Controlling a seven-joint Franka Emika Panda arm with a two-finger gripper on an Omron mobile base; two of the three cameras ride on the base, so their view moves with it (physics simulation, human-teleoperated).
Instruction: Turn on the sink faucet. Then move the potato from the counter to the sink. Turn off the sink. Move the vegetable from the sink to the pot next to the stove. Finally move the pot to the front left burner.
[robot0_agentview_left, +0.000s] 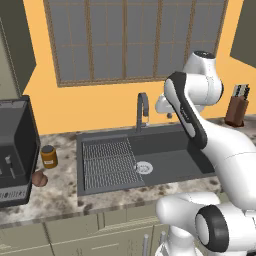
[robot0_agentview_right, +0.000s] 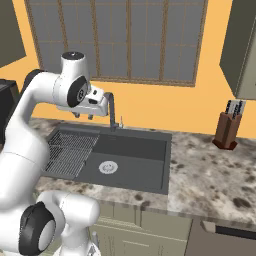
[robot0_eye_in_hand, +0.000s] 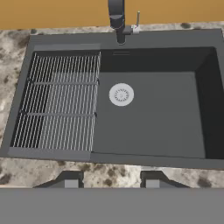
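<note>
My gripper hovers parted and empty above the sink. The faucet stands at twelve o'clock; its small stiff lever wants a light nudge.

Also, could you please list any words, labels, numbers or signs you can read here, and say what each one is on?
None can be read.
The jar by the sink has a yellow band, with no legible print.
The coffee machine shows light marks on its front, too small to read.
The knife block carries no writing.
</note>
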